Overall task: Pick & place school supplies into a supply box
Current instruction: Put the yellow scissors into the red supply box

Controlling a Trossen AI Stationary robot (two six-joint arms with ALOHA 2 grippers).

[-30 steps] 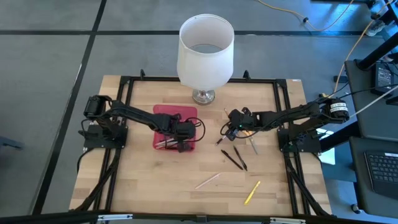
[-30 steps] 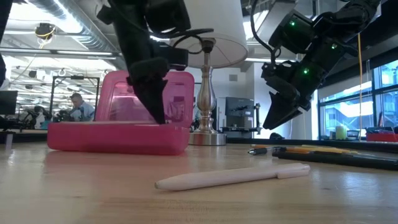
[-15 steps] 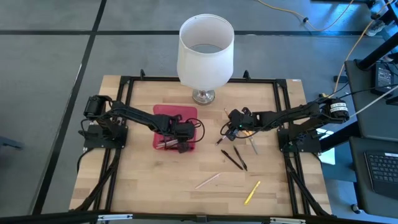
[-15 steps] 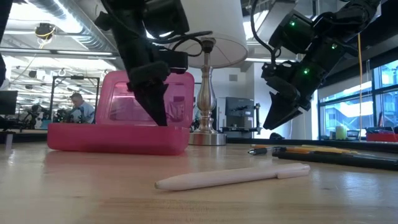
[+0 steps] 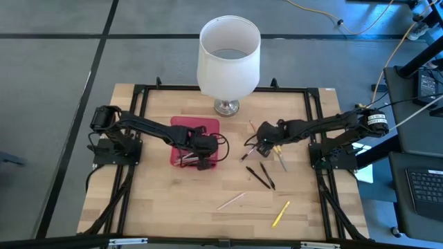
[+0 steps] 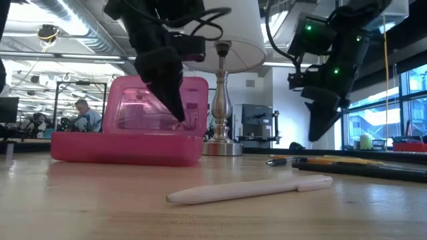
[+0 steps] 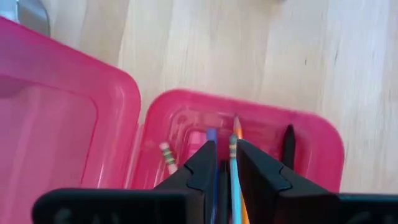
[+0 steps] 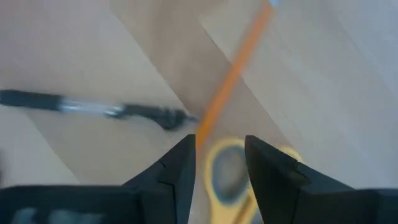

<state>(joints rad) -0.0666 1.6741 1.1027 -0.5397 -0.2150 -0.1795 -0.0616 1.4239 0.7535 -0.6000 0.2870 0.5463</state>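
The pink supply box sits open on the counter left of centre, pencils lying inside. The left gripper hovers over its right end, jaws slightly apart with nothing between them. The right gripper, jaws apart, hangs above yellow-handled scissors and an orange pencil. A pale pen lies nearer the front.

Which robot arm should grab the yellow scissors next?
Right. The right gripper hangs directly over the yellow-handled scissors, fingers open. The left gripper is over the translucent pink plastic box.
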